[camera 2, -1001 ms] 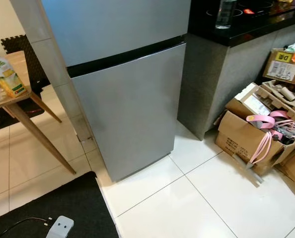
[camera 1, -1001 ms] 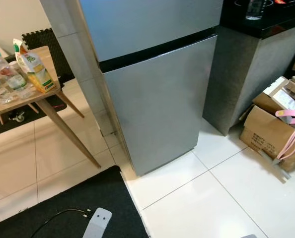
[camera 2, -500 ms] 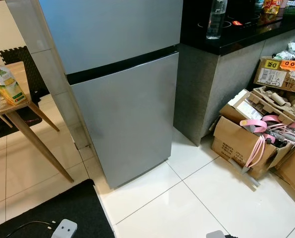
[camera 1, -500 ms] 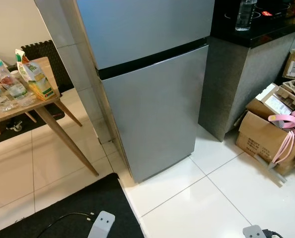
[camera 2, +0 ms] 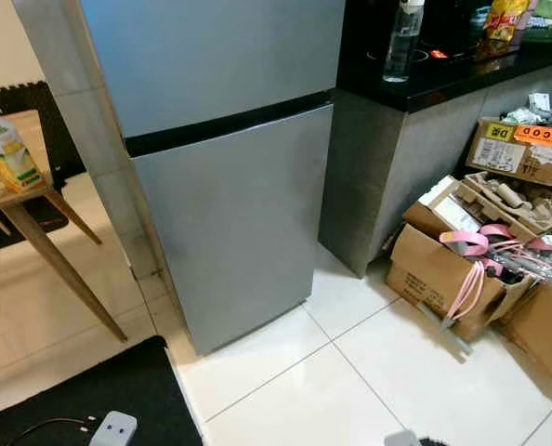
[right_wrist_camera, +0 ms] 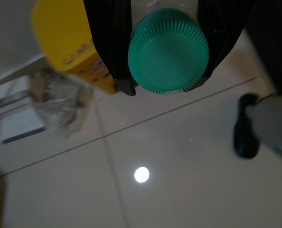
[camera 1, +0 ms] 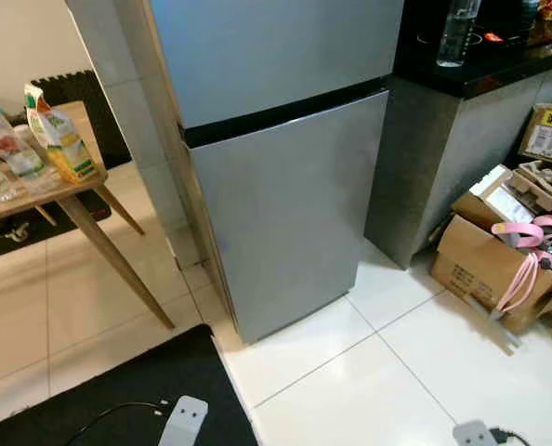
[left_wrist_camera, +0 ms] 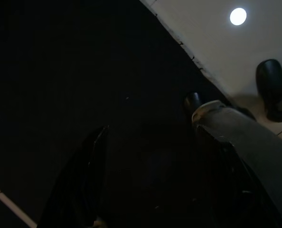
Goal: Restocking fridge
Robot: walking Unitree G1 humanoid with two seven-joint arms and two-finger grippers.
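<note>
Here's the fridge [camera 1: 285, 186], dead ahead, silver, both doors closed, the dark seam between the upper and lower door running across the middle. The right gripper [right_wrist_camera: 164, 76] is clamped on a bottle with a green ribbed cap [right_wrist_camera: 168, 51]; its black fingers [right_wrist_camera: 105, 42] press either side of the clear neck just under the cap, and the bottle hangs low over the pale floor tiles [right_wrist_camera: 179, 180]. That's the stock in hand.

The left gripper [left_wrist_camera: 150, 190] hangs idle over the black mat [camera 1: 118, 390], fingers spread well apart with nothing between them.

More stock waits on the wooden table [camera 1: 34, 186] at the far left: a juice carton [camera 1: 60, 137] and water bottles [camera 1: 11, 153] beside it. To the right of the fridge, a dark counter [camera 1: 480, 65] with another clear bottle [camera 1: 454, 32], and cardboard boxes [camera 1: 485, 269] on the floor near it.

Handling, as I judge it: a plastic bottle, fairly light unless full, smooth-walled and apt to slip or swing when held by the neck. The ridged cap and collar give the surest purchase; the body would dent under a hard squeeze. The door has to come open first, and the free left gripper looks the natural one for it.
</note>
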